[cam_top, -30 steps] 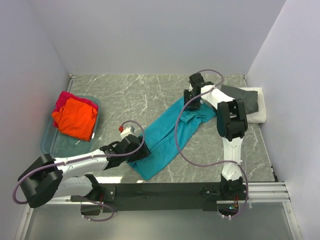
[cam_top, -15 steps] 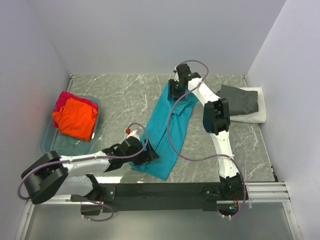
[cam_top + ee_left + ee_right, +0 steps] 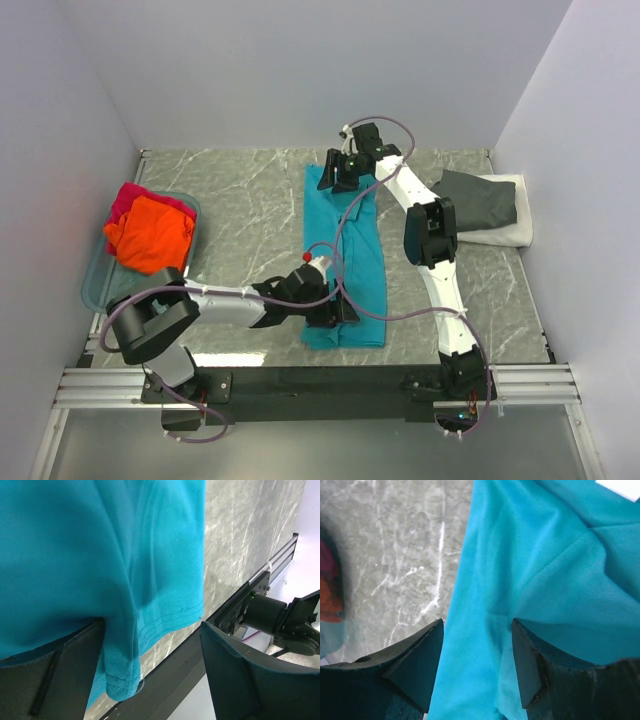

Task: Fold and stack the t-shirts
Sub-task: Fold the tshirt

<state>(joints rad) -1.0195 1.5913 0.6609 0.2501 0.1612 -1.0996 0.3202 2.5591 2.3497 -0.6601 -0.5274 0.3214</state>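
The teal t-shirt (image 3: 365, 270) lies as a long folded strip running from the table's far middle to the near edge. My right gripper (image 3: 333, 178) hovers at its far end, its jaws open with teal cloth (image 3: 485, 580) lying flat between them (image 3: 477, 622). At the near end my left gripper (image 3: 338, 310) is open wide (image 3: 154, 627); the hem (image 3: 120, 680) drapes over one finger, well away from the other. An orange t-shirt (image 3: 150, 235) and a magenta-red one (image 3: 125, 200) sit bunched in the tub. A dark grey t-shirt (image 3: 480, 200) lies folded on a white one (image 3: 515, 232).
The clear bluish tub (image 3: 95, 285) stands at the left edge. The folded grey and white pile is against the right wall. A purple cable (image 3: 345, 285) from the right arm loops over the teal strip. The black rail (image 3: 330, 382) runs along the near edge.
The right arm swung left and the left arm right, turning the teal shirt from a diagonal into a straight front-to-back strip. The right gripper's jaws have spread wider apart.
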